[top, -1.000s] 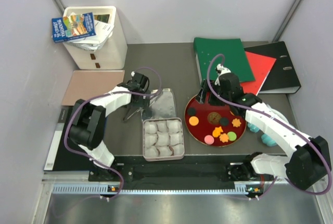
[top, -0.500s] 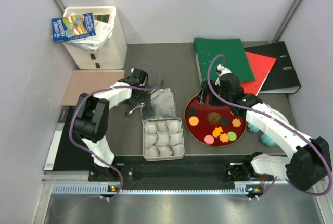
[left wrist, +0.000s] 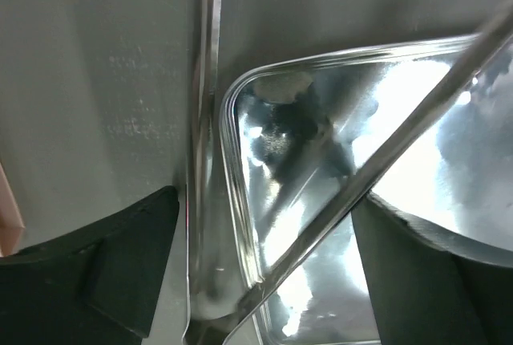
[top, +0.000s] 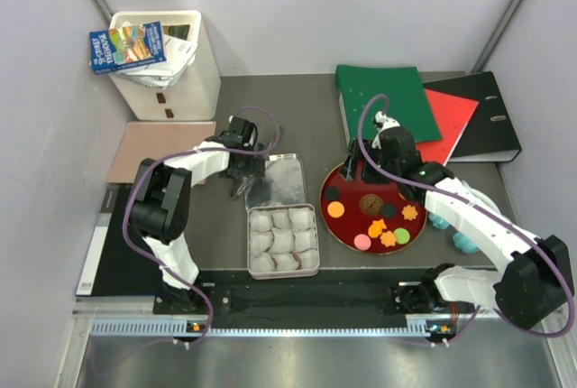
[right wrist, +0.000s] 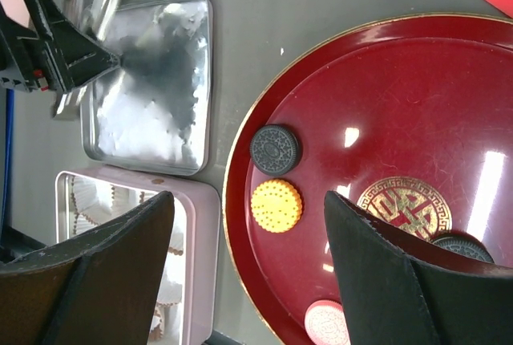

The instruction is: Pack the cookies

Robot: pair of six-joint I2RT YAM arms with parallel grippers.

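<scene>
Pink cookie [right wrist: 329,327] partly off btm edge, maybe half.

- The left gripper [top: 246,181] swung in from the table beside the lid [top: 285,180] and ended over the lid's left edge, straddling the tongs [left wrist: 205,80].
- Its jaws narrowed a little but remained wide apart, one on either side of the tongs.
- The tongs' outer end, which had lain further left on the table, drew in towards the lid.
- The left arm's forearm shifted slightly further from the base.
</scene>
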